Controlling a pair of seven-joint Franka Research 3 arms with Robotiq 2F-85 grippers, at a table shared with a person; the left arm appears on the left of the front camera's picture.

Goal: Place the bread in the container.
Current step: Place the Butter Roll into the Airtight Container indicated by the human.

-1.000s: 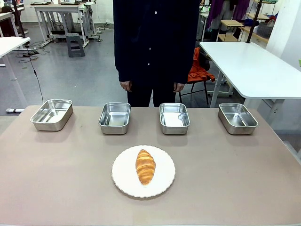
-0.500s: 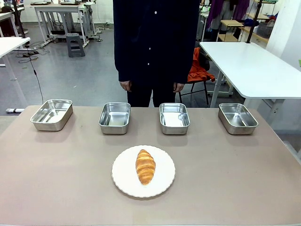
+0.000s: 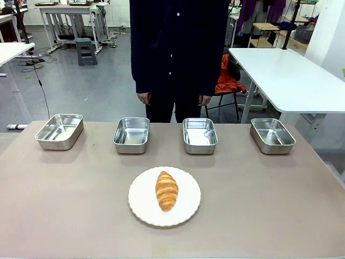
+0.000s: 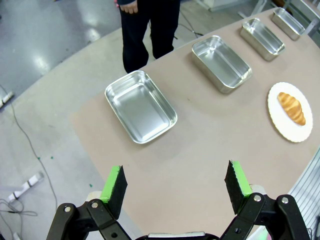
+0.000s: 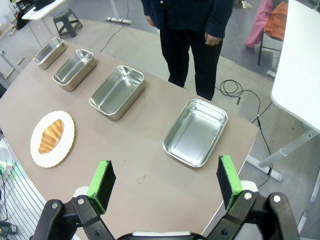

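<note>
The left gripper (image 4: 176, 180) hangs above the table (image 3: 269, 205) with its fingers (image 4: 114, 189) spread wide and nothing between them. Ahead of its gap, nearer the finger at that view's left side, lies the leftmost tray (image 4: 150, 136), bare inside and well apart from both pads. The second tray (image 4: 232, 85) sits farther out, ahead of the other finger, and the last two trail away beyond it.

Across the table, the third tray (image 3: 200, 148) and the rightmost tray (image 3: 273, 147) complete a row of four alike steel trays along the far edge. Which of them is the container cannot be told. A person (image 3: 178, 48) in dark clothes stands behind the row, hands down at the sides.

The bread (image 3: 166, 190) lies lengthwise on a round white plate (image 3: 143, 202) on the near side of the two middle trays, in none of them. From the left gripper it is ahead and outside the finger at that view's right. From the right gripper (image 5: 164, 175) it is ahead and outside the finger at that view's left.

The right gripper's fingers are likewise released and hold nothing. The rightmost tray lies ahead of their gap, closer to the finger at that view's right, not touched by either.
</note>
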